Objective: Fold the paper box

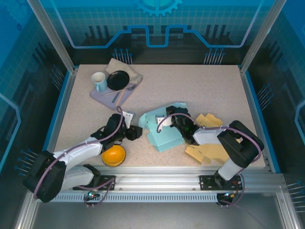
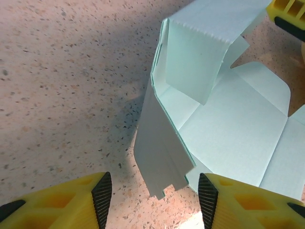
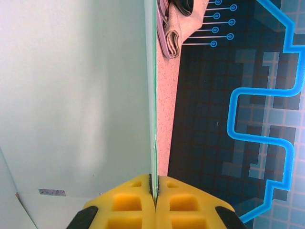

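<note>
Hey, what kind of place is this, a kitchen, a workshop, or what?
Probably a robot test cell, not a kitchen: a speckled table fenced by aluminium posts and blue printed panels, robot arms bolted to a rail, and staged props like a mug and a half-folded paper box.

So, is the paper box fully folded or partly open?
Partly open: the paper box has one wall and flap raised, other panels lying flat.
</note>
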Robot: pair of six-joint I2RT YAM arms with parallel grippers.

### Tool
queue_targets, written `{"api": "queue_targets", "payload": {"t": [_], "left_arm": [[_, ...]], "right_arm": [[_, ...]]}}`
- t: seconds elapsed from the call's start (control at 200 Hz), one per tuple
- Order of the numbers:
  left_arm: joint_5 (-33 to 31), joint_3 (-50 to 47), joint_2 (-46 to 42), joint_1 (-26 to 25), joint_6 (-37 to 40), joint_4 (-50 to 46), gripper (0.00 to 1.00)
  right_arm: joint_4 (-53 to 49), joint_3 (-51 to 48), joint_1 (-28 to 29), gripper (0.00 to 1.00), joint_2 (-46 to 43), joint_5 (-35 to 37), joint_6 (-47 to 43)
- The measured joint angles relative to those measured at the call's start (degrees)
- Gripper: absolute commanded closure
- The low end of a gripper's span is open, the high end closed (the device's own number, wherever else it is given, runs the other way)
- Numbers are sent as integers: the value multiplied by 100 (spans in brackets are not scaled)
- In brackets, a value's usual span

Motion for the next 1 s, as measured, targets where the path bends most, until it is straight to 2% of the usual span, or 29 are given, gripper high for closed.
{"api": "queue_targets", "payload": {"t": [0.17,0.26,0.635,0.995], "left_arm": [[-621,-15,-1038,2,-350,-487,44],[-787,-59,-1239,11,-505,-588,43],[-330,-13,149,13,-608,-417,44],[-68,369,695,-52,-605,11,44]], "right_arm": [[-46,2,0,100,-24,-20,2],[-57,9,0,100,-24,-22,4],[-70,11,0,100,-26,-24,22],[-166,59,0,100,-26,-22,46]]}}
